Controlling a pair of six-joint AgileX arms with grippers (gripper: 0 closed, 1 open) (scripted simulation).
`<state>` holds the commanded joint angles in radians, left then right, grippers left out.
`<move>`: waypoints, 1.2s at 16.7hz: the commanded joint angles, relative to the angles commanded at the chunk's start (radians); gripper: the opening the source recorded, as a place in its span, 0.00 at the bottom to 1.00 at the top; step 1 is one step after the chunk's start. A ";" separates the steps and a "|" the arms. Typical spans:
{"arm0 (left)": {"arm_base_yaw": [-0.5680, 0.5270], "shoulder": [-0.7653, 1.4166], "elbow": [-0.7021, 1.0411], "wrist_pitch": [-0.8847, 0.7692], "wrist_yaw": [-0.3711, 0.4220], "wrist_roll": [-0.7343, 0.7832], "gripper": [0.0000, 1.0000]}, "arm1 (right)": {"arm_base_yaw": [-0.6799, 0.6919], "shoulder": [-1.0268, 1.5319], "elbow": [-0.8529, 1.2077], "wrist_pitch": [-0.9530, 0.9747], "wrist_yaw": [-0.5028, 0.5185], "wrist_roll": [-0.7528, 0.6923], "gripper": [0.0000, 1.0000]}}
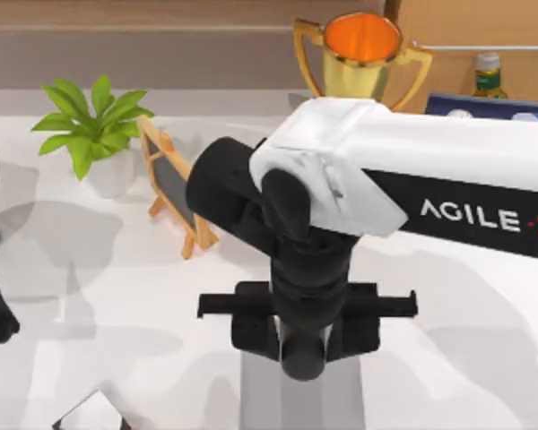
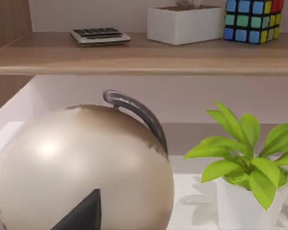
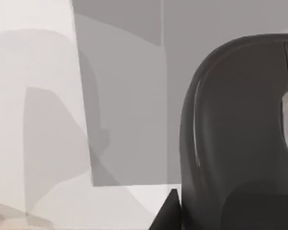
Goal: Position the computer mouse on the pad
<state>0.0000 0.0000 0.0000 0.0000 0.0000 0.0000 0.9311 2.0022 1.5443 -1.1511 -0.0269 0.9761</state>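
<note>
The dark grey computer mouse (image 3: 240, 139) looms large in my right wrist view, its scroll wheel catching light, above the grey pad (image 3: 129, 105), whose edge meets the white tabletop (image 3: 33, 96); whether the mouse touches the pad I cannot tell. From above, my right hand (image 1: 303, 345) points down over the pad (image 1: 255, 394) at the tabletop's near edge, centre; whether it is clenched on the mouse or released I cannot tell. My left arm sits parked at the tabletop's left edge, its wrist camera facing a pale globe (image 2: 81, 167). Beyond stand a white pot holding a green plant (image 1: 90, 121), a small chalkboard easel (image 1: 175, 188), and a gold trophy (image 1: 363, 54) whose cup shows an orange inside. A shelf (image 2: 144, 55) carries a calculator (image 2: 100, 36), a white planter (image 2: 185, 24) and a colourful puzzle cube (image 2: 253, 19).
</note>
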 joint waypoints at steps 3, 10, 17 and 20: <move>0.000 0.000 0.000 0.000 0.000 0.000 1.00 | -0.001 0.004 -0.012 0.017 0.001 -0.001 0.00; 0.000 0.000 0.000 0.000 0.000 0.000 1.00 | -0.001 0.027 -0.057 0.082 0.001 -0.003 0.00; 0.000 0.000 0.000 0.000 0.000 0.000 1.00 | -0.001 0.050 -0.100 0.148 0.002 -0.005 0.00; 0.000 0.000 0.000 0.000 0.000 0.000 1.00 | 0.000 0.057 -0.108 0.158 0.002 -0.004 0.00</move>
<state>0.0000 0.0000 0.0000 0.0000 0.0000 0.0000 0.9312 2.0591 1.4364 -0.9930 -0.0245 0.9720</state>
